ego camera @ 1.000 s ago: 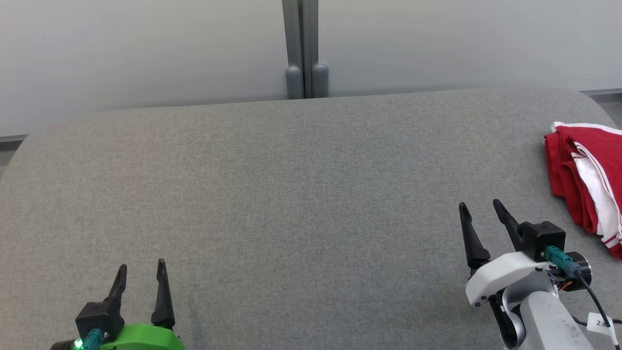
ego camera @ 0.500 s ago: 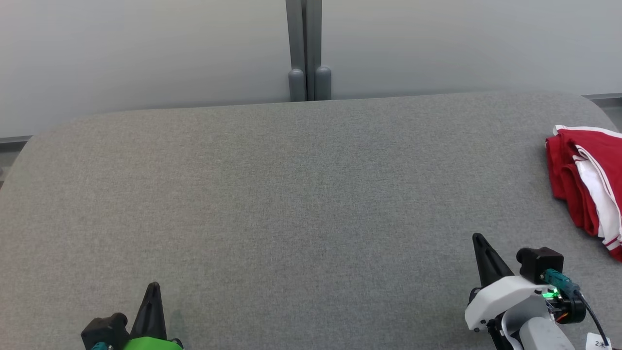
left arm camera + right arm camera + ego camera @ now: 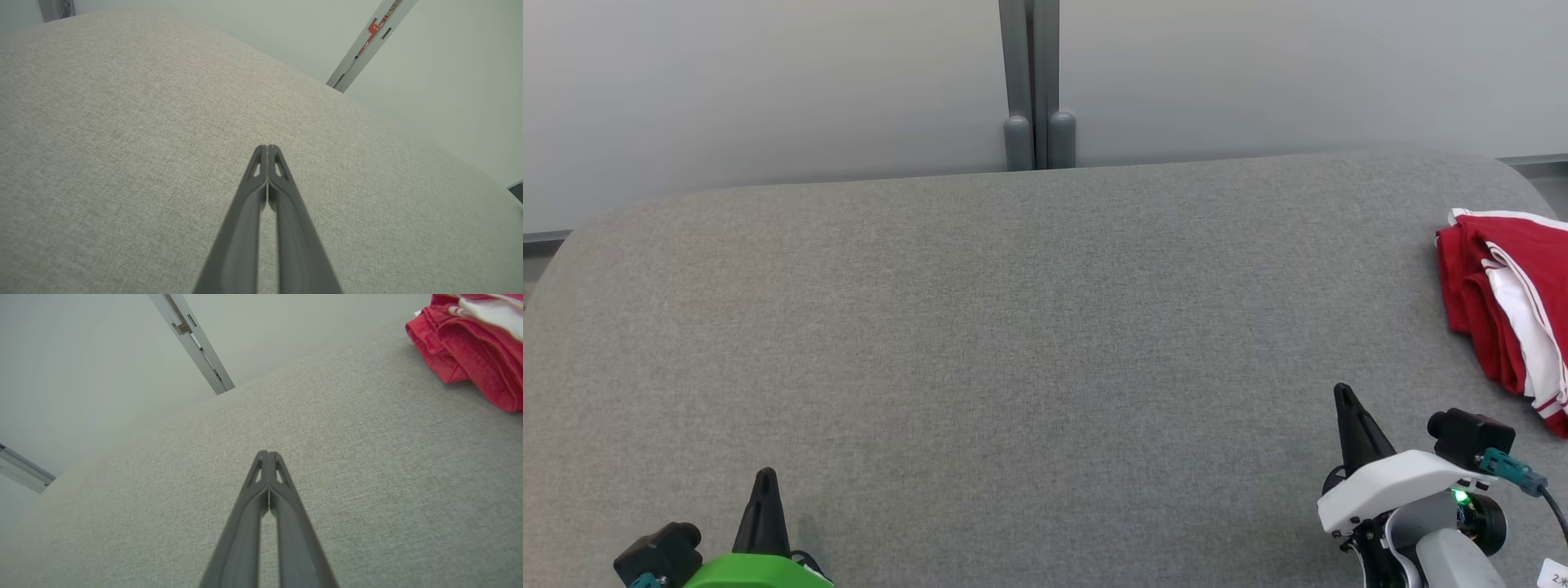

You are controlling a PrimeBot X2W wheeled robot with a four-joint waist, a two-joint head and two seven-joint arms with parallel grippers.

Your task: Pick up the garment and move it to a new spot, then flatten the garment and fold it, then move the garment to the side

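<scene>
both closed, empty: left gripper (image 3: 765, 474), right gripper (image 3: 1343, 390); red garment (image 3: 1474, 282) on table (image 3: 1013, 327) far rt.

The garment (image 3: 1472, 286) is red with white striped trim, the table (image 3: 1013, 327) flecked grey, the left claw (image 3: 765, 478) black on green, the right claw (image 3: 1343, 395) black on white.
</scene>
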